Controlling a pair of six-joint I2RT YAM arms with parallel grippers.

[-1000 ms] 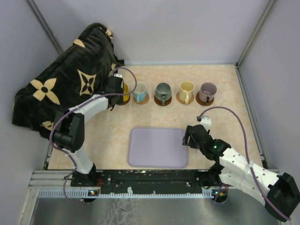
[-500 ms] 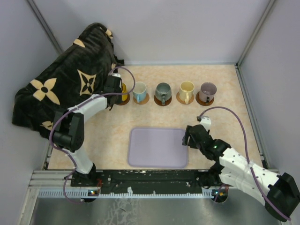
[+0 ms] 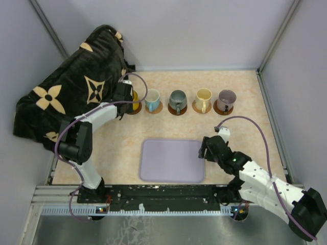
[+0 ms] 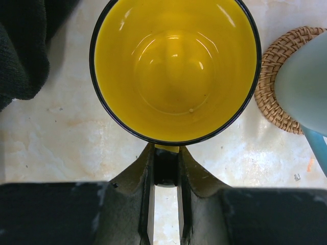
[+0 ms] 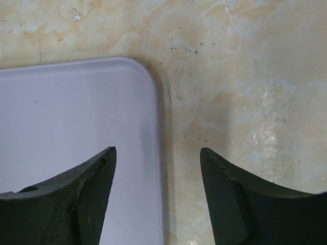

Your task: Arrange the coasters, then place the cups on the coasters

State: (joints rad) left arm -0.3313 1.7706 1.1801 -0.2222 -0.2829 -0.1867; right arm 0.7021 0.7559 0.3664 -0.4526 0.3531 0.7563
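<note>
Top external view: we see five cups (image 3: 178, 98) on coasters (image 4: 271, 87), our left gripper (image 4: 166, 166) pinching the handle of the yellow cup (image 4: 176, 66), our right gripper (image 5: 158, 153) spread empty, only the release left.

I find this to be a laboratory robot cell: my left arm (image 3: 97, 116) and right arm (image 3: 258, 178) are bolted to a slotted metal rail (image 3: 163, 209) at the edge of a marble-patterned table (image 3: 245, 127), boxed in by plain grey panels (image 3: 204, 30) on aluminium posts (image 3: 278, 35), purple cables (image 3: 240, 117) exposed.
</note>
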